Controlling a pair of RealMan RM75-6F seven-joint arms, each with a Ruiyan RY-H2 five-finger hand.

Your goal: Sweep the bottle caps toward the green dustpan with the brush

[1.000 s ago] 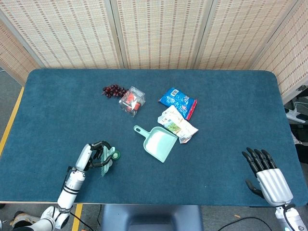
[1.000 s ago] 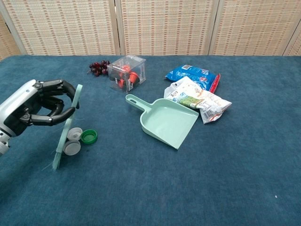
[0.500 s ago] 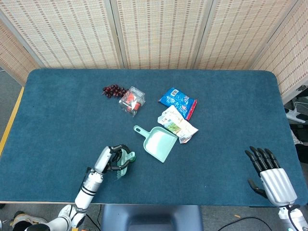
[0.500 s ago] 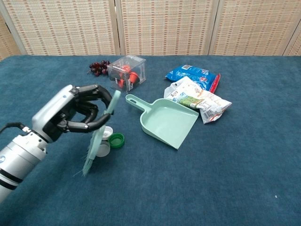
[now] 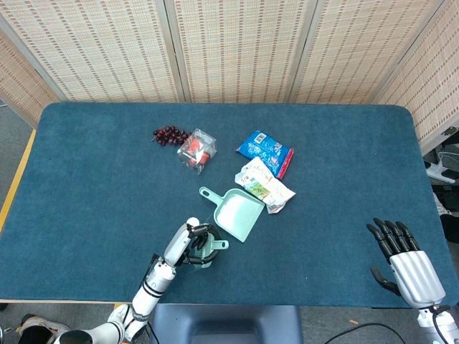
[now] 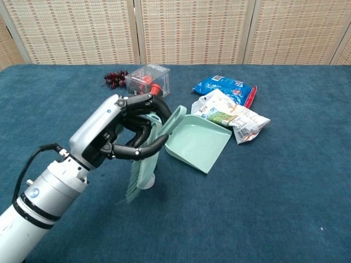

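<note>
My left hand (image 6: 122,135) grips a pale green brush (image 6: 155,147) held upright, its bristles (image 6: 133,189) down on the blue cloth. One whitish bottle cap (image 6: 147,183) shows just behind the bristles; other caps are hidden by the brush and hand. The green dustpan (image 6: 198,142) lies just right of the brush, its handle behind my fingers. From the head view, the left hand (image 5: 185,244) and brush (image 5: 209,250) sit below and left of the dustpan (image 5: 240,215). My right hand (image 5: 403,259) hovers empty, fingers apart, by the near right table edge.
Behind the dustpan lie a white snack bag (image 6: 230,116) and a blue packet (image 6: 224,87). A clear box with red contents (image 6: 147,83) and a bunch of dark cherries (image 6: 114,78) sit further back left. Woven screens close off the far side.
My left hand has dragged the brush rightward across the cloth, pushing the caps along, from the near left to right beside the dustpan. The right hand has barely moved.
</note>
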